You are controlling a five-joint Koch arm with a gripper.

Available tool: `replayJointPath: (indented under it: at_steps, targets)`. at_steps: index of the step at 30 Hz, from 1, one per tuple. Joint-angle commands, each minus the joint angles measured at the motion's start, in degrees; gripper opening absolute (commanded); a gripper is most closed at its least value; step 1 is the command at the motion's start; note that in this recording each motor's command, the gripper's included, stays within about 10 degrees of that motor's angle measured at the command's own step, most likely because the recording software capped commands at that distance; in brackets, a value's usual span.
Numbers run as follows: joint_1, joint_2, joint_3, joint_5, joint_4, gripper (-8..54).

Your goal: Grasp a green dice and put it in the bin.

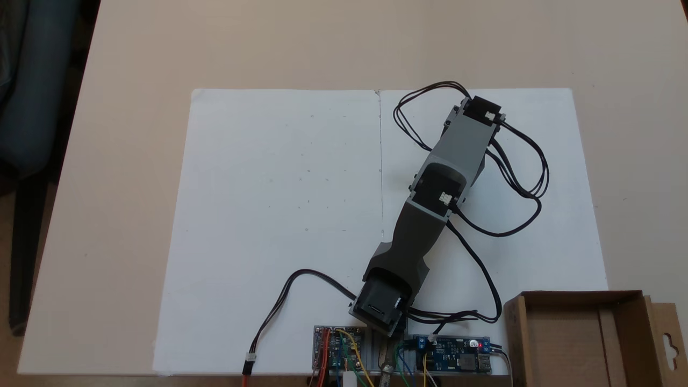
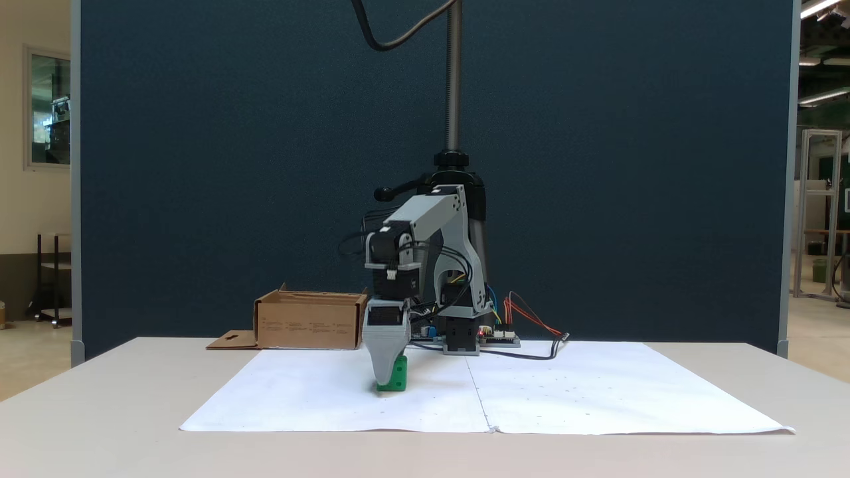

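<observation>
The green dice (image 2: 398,374) sits on the white paper sheet (image 2: 571,392), low against the tip of the gripper (image 2: 387,375), which points down over it at a slight tilt and reaches the sheet. From the front, one grey jaw covers the dice's left part, and the other jaw cannot be made out, so whether the jaws have closed on the dice cannot be told. The nearly vertical pose suits a top-down pinch on so small a cube. In the fixed view from above, the arm (image 1: 441,177) reaches out across the paper sheet and hides the dice beneath it. The cardboard bin (image 2: 309,320) waits beside the arm's base, well apart from the dice, its hanger-slot flap (image 1: 669,336) folded outward so the top lies open for a drop
</observation>
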Motion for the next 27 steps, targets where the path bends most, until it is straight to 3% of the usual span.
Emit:
replayJointPath:
  at_steps: [1, 11, 16, 20, 27]
  targets:
    - [0.9, 0.7, -0.6, 2.6, -1.3, 42.5]
    - [0.9, -0.7, -0.5, -1.2, -1.4, 37.4]
    - [0.9, -0.9, -0.5, -2.2, -1.7, 26.8]
    - [0.9, -0.9, -0.5, -2.5, -1.7, 12.8]
    - [0.7, -0.9, -0.6, -2.9, -1.8, 11.8]
